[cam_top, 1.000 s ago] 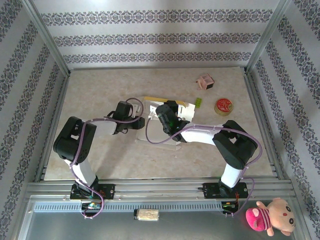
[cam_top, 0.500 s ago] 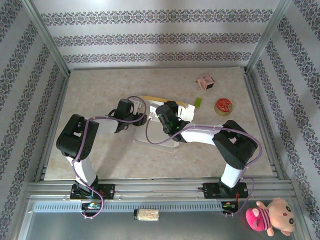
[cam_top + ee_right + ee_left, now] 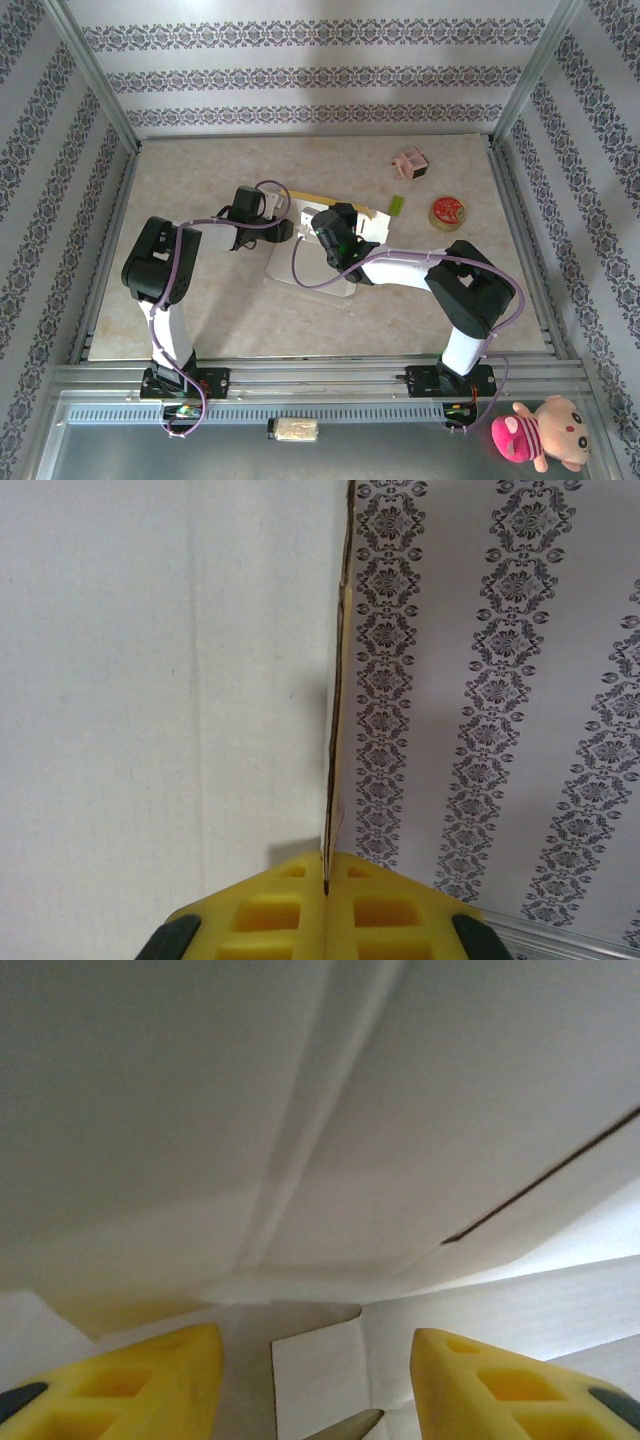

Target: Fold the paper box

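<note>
Two grippers meet at the paper box (image 3: 312,274), which sits mid-surface (image 3: 200,310) between the arms, its white inner side up and a yellow strip along its far edge. We see the right gripper (image 3: 327,868) pinched tight on the thin edge of one raised panel of the box. The card runs straight up from between the closed jaws, with its white face to the left and the patterned wall (image 3: 480,680) to the right. The left gripper (image 3: 315,1365) stands partly spread at the box's left side, clamping nothing. White creased panels rise just ahead of it, and a small white flap lies in the gap.
</note>
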You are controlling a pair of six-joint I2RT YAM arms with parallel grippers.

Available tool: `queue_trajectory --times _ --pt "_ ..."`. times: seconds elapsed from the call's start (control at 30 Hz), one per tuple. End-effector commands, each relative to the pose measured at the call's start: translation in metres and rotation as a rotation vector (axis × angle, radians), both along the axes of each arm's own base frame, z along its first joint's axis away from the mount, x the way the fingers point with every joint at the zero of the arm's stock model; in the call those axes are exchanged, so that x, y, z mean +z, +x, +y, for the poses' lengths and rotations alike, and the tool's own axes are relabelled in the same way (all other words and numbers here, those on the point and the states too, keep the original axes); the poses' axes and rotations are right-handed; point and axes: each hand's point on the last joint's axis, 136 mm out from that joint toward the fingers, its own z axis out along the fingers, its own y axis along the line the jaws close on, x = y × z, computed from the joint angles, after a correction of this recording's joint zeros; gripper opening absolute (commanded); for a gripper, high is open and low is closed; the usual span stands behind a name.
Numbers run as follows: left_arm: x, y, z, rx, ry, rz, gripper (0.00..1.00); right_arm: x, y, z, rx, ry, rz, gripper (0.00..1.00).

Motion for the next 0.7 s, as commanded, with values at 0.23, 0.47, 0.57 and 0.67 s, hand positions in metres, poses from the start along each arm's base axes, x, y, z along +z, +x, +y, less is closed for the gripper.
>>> queue_trajectory --times 0.23,0.47,0.57,0.67 --pt "-0.008 -0.013 -0.01 -0.022 -0.086 0.111 0.29 0.002 0.0 0.001 -0.004 0.014 0.006 0.0" --pt "0.033 -0.012 -0.021 -0.054 -0.18 0.028 0.14 -0.001 0.003 0.001 -0.015 0.009 0.007 0.0" --pt "0.044 -0.013 -0.028 -0.069 -0.236 0.016 0.13 -0.001 0.004 0.002 -0.017 0.007 0.007 0.0" --pt "0.037 -0.016 -0.033 -0.076 -0.251 0.04 0.14 -0.002 0.005 0.001 -0.02 0.008 0.007 0.0"
